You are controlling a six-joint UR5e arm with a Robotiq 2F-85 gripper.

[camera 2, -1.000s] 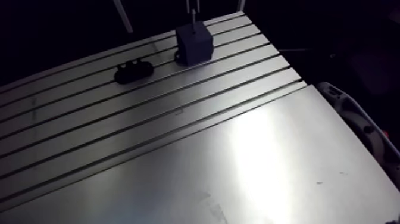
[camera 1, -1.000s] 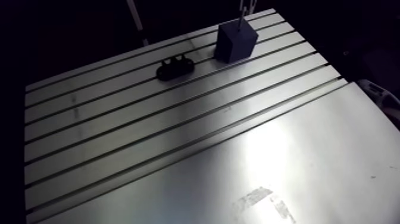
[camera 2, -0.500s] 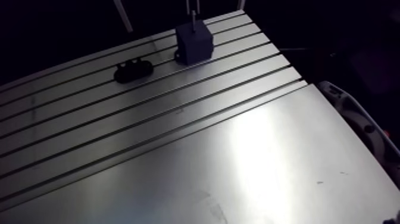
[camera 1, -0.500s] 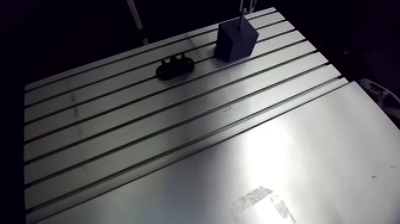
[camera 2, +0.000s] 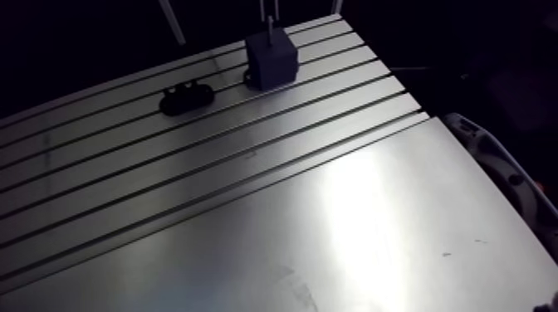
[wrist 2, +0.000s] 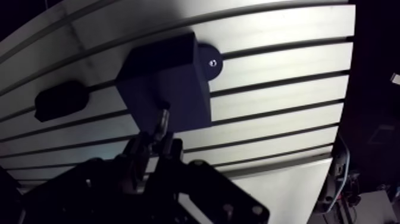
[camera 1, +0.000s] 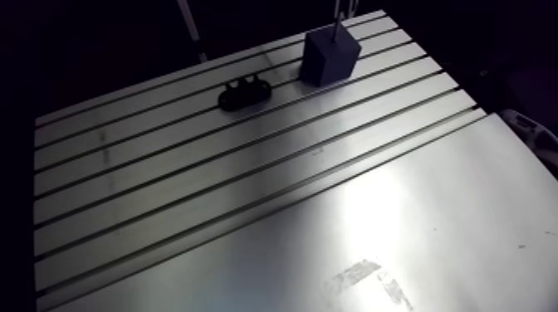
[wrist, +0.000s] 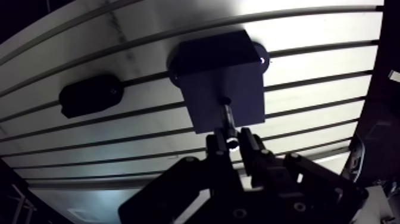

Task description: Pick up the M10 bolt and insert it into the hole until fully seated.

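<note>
Nothing had visibly moved since the earlier frames: the block, the bolt and the black part sat in the same places in the arm view, and the view itself had not shifted.

The gripper hung over the block, its jaws open around the upper end of the bolt. The bolt stood nearly upright, its lower end meeting the hole in the block's top face. How deep it sat could not be told, but a good length of shank showed between the fingers and the block.

In the arm view the block stood near the far edge of the table, on the slotted part, with the bolt a thin pale stalk rising from its top towards the frame's upper edge. A round foot with a small screw stuck out from the block's base on the side away from the gripper. The black part, low and lumpy, lay on the slats near the block but apart from it. The near part of the table was a smooth plate, with scuff marks close to the camera.
</note>
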